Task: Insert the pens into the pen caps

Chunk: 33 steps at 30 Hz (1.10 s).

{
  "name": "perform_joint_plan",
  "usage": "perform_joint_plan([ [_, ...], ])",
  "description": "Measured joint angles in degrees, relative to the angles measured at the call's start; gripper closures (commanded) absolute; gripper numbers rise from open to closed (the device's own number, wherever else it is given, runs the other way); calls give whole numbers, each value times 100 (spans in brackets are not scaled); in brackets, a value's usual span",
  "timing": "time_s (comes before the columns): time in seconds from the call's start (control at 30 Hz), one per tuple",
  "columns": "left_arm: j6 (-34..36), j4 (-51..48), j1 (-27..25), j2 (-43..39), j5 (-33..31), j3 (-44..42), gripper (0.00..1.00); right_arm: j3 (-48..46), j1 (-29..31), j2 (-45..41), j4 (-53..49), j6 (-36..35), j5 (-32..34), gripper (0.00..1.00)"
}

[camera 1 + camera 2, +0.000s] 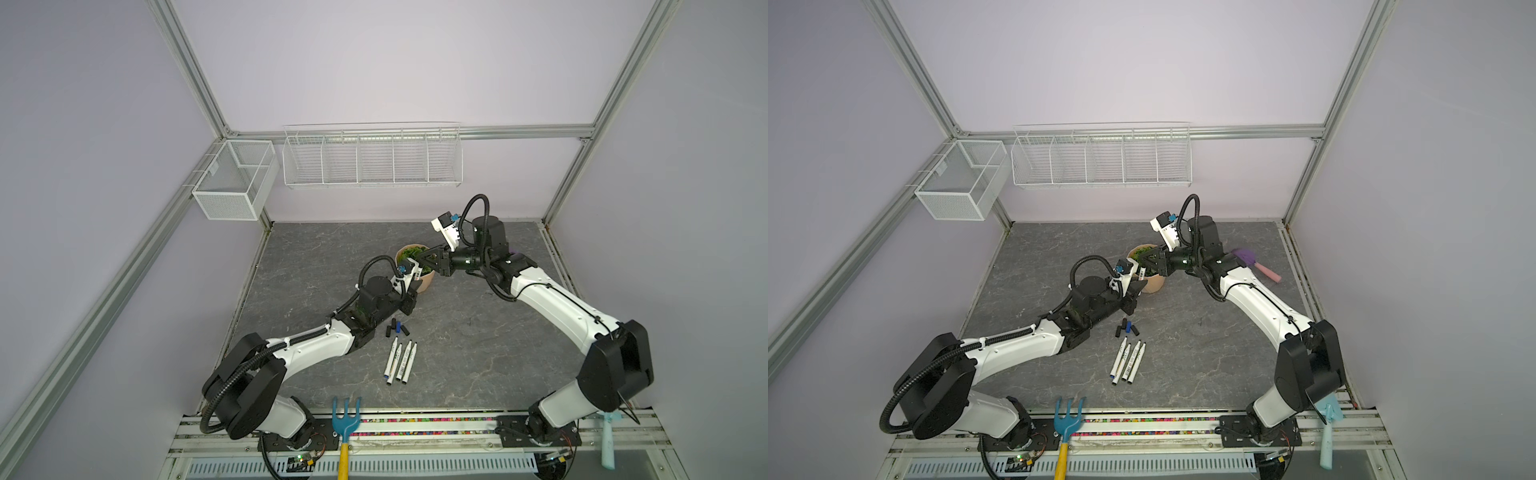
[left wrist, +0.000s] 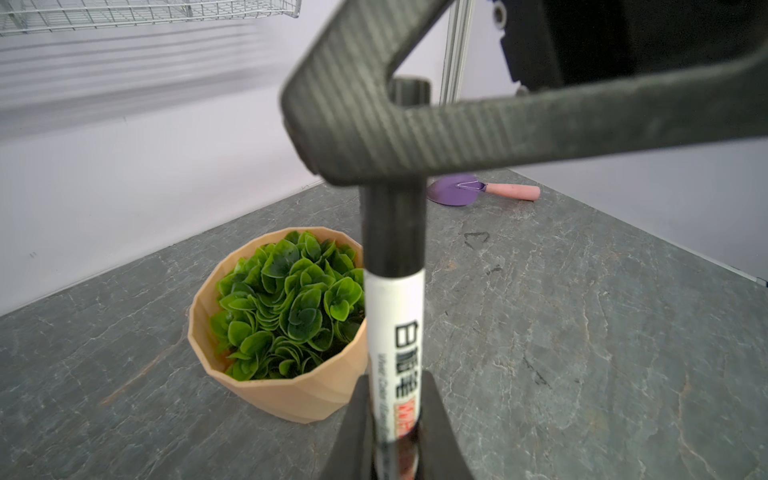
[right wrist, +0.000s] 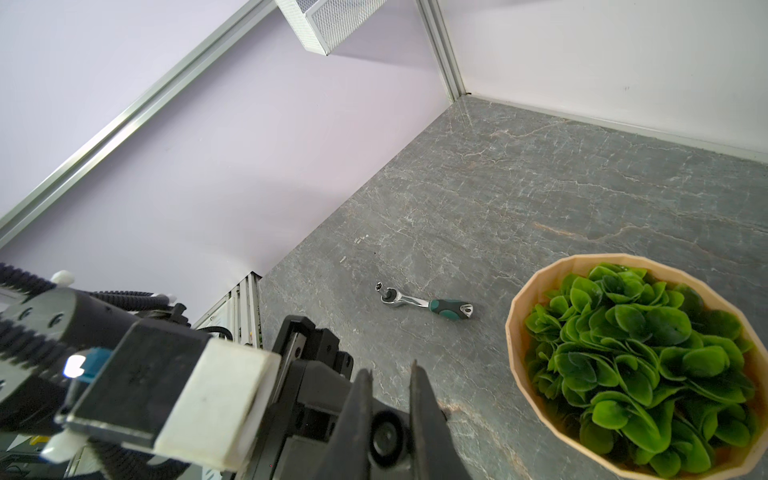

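While the left gripper [image 2: 394, 380] pinches a pen [image 2: 395, 328], the right gripper [image 3: 390, 388] clamps its black cap [image 2: 392, 232] just beyond those fingertips.

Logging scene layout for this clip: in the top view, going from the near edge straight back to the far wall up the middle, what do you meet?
Blue garden rake → four loose pens → pen caps → plant pot → white wire rack on the back wall.
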Motion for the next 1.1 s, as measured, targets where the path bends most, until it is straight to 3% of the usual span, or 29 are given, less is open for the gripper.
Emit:
perform_joint_plan([
  [0.3, -72, 17, 223, 219, 431, 188, 100, 96, -107, 188, 48, -83, -155, 93],
  [0.6, 13, 20, 227, 216, 955, 221, 100, -153, -551, 120, 192, 442, -973, 93],
  [0.87, 142, -22, 249, 238, 1051, 264, 100, -28, -540, 149, -205, 208, -973, 93],
  [1.1, 85, -275, 310, 726, 1049, 833, 100, 162, -514, 304, -192, -92, -629, 93],
])
